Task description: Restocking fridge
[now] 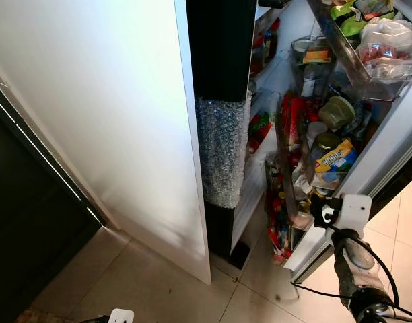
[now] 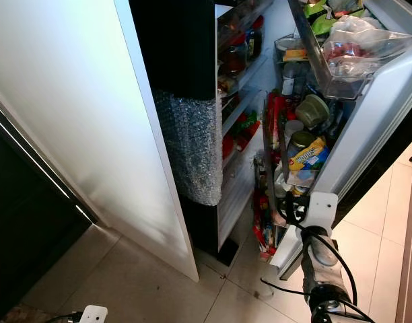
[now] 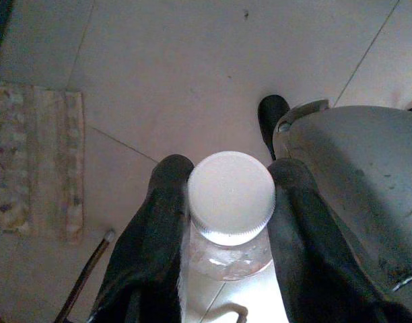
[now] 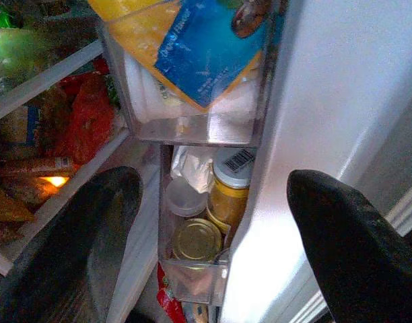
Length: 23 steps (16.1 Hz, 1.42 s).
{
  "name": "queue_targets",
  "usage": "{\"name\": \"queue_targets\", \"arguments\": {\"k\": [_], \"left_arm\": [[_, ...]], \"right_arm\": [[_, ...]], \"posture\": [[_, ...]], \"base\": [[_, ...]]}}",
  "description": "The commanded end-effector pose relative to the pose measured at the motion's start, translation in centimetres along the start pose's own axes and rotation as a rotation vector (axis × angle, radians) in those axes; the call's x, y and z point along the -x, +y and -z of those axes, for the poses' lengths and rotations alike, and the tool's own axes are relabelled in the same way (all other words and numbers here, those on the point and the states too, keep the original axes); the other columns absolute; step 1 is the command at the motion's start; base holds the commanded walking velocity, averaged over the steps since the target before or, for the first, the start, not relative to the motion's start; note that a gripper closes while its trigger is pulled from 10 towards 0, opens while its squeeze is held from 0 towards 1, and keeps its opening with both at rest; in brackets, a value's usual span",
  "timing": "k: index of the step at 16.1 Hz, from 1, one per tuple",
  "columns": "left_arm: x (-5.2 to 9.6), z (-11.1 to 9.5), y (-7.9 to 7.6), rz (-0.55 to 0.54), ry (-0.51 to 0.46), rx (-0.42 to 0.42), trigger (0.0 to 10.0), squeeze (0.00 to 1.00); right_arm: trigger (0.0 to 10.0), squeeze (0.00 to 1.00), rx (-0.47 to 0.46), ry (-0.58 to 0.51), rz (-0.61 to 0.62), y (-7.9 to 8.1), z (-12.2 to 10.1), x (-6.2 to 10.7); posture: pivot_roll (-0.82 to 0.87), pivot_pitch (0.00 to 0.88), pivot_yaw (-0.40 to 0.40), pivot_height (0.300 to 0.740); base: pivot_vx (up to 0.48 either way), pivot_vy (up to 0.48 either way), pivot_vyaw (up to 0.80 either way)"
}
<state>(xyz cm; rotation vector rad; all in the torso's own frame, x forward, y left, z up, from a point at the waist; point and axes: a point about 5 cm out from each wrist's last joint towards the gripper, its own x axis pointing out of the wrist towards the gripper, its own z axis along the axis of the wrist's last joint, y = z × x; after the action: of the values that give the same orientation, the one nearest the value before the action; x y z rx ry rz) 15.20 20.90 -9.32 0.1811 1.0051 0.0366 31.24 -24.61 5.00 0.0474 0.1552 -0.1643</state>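
While the left tool (image 3: 226,229) clenches a white-capped bottle (image 3: 231,202) low above the floor tiles (image 3: 192,74), the right tool (image 4: 213,229) hangs released beside the open fridge door's (image 1: 388,148) packed shelves.

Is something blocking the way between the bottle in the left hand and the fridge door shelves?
The right hand, open, hovers at the white fridge door edge. The door bins look crowded. The left hand holds the white-capped clear bottle low above the floor.
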Motion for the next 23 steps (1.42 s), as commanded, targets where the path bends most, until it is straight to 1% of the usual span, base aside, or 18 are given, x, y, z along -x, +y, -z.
{"name": "queue_targets", "arguments": {"k": [1, 3, 5, 7, 9, 12, 14, 16, 17, 18, 19, 20, 22, 23], "left_arm": [[0.1, 0.6, 0.2, -0.004, 0.017, -0.008, 10.0, 0.00], [0.1, 0.5, 0.1, -0.002, 0.015, -0.008, 10.0, 0.00], [0.1, 0.6, 0.2, -0.006, 0.017, -0.006, 10.0, 0.00], [0.1, 0.6, 0.2, -0.008, 0.020, -0.006, 10.0, 0.00], [0.1, 0.7, 0.2, -0.005, 0.021, -0.001, 10.0, 0.00], [0.1, 0.6, 0.0, -0.002, 0.018, 0.002, 10.0, 0.00], [0.1, 0.5, 0.0, -0.003, 0.015, 0.005, 10.0, 0.00], [0.1, 0.5, 0.0, -0.004, 0.014, 0.005, 10.0, 0.00], [0.1, 0.5, 0.0, -0.003, 0.014, 0.002, 10.0, 0.00], [0.1, 0.5, 0.0, -0.002, 0.014, 0.001, 10.0, 0.00], [0.1, 0.5, 0.0, -0.001, 0.014, 0.000, 10.0, 0.00], [0.1, 0.5, -0.1, 0.000, 0.015, -0.003, 10.0, 0.00], [0.1, 0.5, -0.1, 0.002, 0.018, -0.006, 10.0, 0.00], [0.1, 0.5, -0.1, 0.003, 0.018, -0.007, 10.0, 0.00]], "right_arm": [[10.0, 0.00, -0.014, -0.012, 0.003, 0.1, -0.1, 0.0], [10.0, 0.00, -0.017, -0.018, -0.005, 0.4, -0.1, 0.0], [10.0, 0.00, -0.020, -0.043, 0.002, 0.3, -0.6, -0.2], [10.0, 0.00, -0.017, -0.064, 0.020, -0.2, -1.0, -0.2], [10.0, 0.00, -0.066, -0.074, 0.067, -1.4, -1.3, -0.2], [10.0, 0.00, -0.067, -0.084, 0.085, -2.2, -1.6, -0.1], [10.0, 0.00, -0.071, -0.093, 0.110, -3.2, -2.0, -0.1], [10.0, 0.00, -0.073, -0.102, 0.140, -4.2, -2.1, 0.2], [10.0, 0.00, -0.064, -0.102, 0.171, -5.4, -2.1, 0.5], [10.0, 0.00, -0.060, -0.102, 0.187, -6.0, -2.2, 0.8], [10.0, 0.00, -0.049, -0.100, 0.208, -7.0, -2.2, 1.1], [10.0, 0.00, -0.032, -0.089, 0.248, -8.7, -2.1, 1.8], [10.0, 0.00, -0.011, -0.063, 0.308, -10.7, -1.8, 2.8], [10.0, 0.00, -0.011, -0.062, 0.310, -10.7, -1.8, 2.8]], "posture": [[-0.03, 0.115, 0.031, 0.740], [-0.03, 0.114, 0.030, 0.740], [-0.03, 0.114, 0.029, 0.740], [-0.03, 0.114, 0.029, 0.740], [-0.03, 0.112, 0.025, 0.740], [-0.03, 0.108, 0.022, 0.740], [-0.03, 0.106, 0.020, 0.740], [-0.03, 0.100, 0.019, 0.740], [-0.03, 0.095, 0.019, 0.740], [-0.03, 0.092, 0.018, 0.740], [-0.03, 0.092, 0.018, 0.740], [-0.04, 0.089, 0.017, 0.740], [-0.04, 0.089, 0.017, 0.740], [-0.04, 0.089, 0.017, 0.740]], "base": [[0.000, 0.000, 0.00], [0.000, 0.000, 0.00], [0.000, 0.000, 0.00], [0.000, 0.000, 0.00], [0.000, 0.000, 0.00], [0.000, 0.000, 0.00], [0.000, 0.000, 0.00], [0.000, 0.000, 0.00], [0.000, 0.000, 0.00], [0.000, 0.000, 0.00], [0.000, 0.000, 0.00], [0.000, 0.000, 0.00], [0.000, 0.000, 0.00], [0.000, 0.000, 0.00]]}}
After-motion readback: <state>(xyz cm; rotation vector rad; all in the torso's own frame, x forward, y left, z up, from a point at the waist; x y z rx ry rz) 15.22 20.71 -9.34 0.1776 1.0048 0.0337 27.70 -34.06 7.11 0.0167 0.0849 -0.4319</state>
